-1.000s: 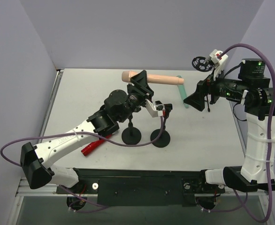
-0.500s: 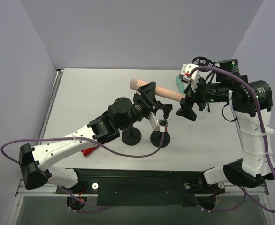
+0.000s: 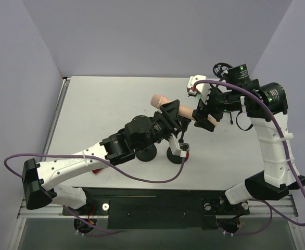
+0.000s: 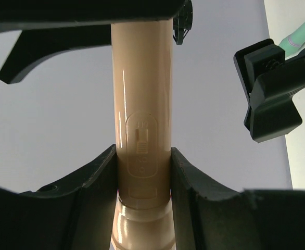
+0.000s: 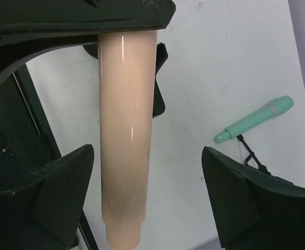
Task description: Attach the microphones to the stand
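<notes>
My left gripper point(image 4: 143, 179) is shut on the pale peach-pink microphone point(image 3: 186, 111), holding it level above the table with its head point(image 3: 157, 99) to the far left. In the left wrist view both pads press the microphone's body point(image 4: 142, 104) near its switch. My right gripper point(image 5: 147, 203) is open, its fingers point(image 5: 53, 192) standing either side of the microphone's tail point(image 5: 125, 130) without touching it. The teal-green microphone point(image 5: 254, 121) lies on the table beyond. Two black round-based stands point(image 3: 144, 152) point(image 3: 177, 154) sit below the left arm, the left one's top hidden.
The white table point(image 3: 100, 109) has grey walls at the back and sides. A purple cable point(image 3: 142, 174) loops from the left arm near the stand bases. The right arm's own cable point(image 3: 277, 130) arches over the right side.
The left arm has carried the pink microphone nearer and to the right. The right arm has swung left, bringing its open jaws around the microphone's tail, and they have narrowed a little.
</notes>
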Available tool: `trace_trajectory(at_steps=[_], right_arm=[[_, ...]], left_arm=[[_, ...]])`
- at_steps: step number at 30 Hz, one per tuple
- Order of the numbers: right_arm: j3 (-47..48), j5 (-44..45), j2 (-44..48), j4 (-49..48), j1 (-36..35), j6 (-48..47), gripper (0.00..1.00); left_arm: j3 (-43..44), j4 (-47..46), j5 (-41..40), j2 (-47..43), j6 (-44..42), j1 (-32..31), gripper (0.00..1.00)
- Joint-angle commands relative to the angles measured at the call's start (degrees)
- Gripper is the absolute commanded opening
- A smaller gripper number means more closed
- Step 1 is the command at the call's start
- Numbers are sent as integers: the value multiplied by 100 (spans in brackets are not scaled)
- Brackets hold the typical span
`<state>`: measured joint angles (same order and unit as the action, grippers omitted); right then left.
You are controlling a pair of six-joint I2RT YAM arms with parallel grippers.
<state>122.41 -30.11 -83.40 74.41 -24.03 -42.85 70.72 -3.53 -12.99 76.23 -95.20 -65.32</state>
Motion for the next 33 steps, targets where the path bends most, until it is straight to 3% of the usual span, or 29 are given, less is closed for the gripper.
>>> trace_trajectory(at_steps=[1,4,8,12,14,17,20,22,23,25,26,27,28,29,30,33], right_arm=[[-24,216,-107,214,-128,-40,76],[-33,120,-142,258,-163,13,67],[-94,31,-230,276,-207,154,65],[-103,31,-318,276,-277,338,48],[-103,92,-362,267,-321,409,49],[-138,190,-379,153,-330,532,62],[-121,172,-379,170,-339,532,62],[-130,128,-362,170,-348,532,49],[-121,93,-379,179,-339,532,31],[-112,49,-353,162,-339,576,11],[-103,23,-335,153,-339,602,8],[-95,-21,-335,144,-339,646,4],[-68,-56,-309,126,-322,672,2],[-42,-117,-292,109,-295,742,2],[-24,-153,-291,56,-225,787,1],[72,-478,-291,-58,125,1041,0]], left_arm=[[47,-271,51,-81,-51,-42,0],[39,-315,43,-73,-60,-51,0],[47,-394,43,-64,-60,-77,0],[47,-447,43,-82,-69,-112,0],[39,-456,34,-82,-86,-113,0],[56,-447,25,-99,-87,-139,0],[56,-438,25,-99,-95,-148,0],[47,-456,34,-108,-95,-157,0],[39,-473,42,-108,-87,-157,0],[-5,-569,51,-99,-52,-165,0],[-23,-613,60,-108,-34,-174,0],[-58,-701,78,-117,62,-183,4],[-102,-736,104,-152,106,-183,19],[-137,-885,165,-178,281,-183,27],[-207,-965,200,-196,404,-183,49],[-330,-1430,271,-310,1106,-183,75]])
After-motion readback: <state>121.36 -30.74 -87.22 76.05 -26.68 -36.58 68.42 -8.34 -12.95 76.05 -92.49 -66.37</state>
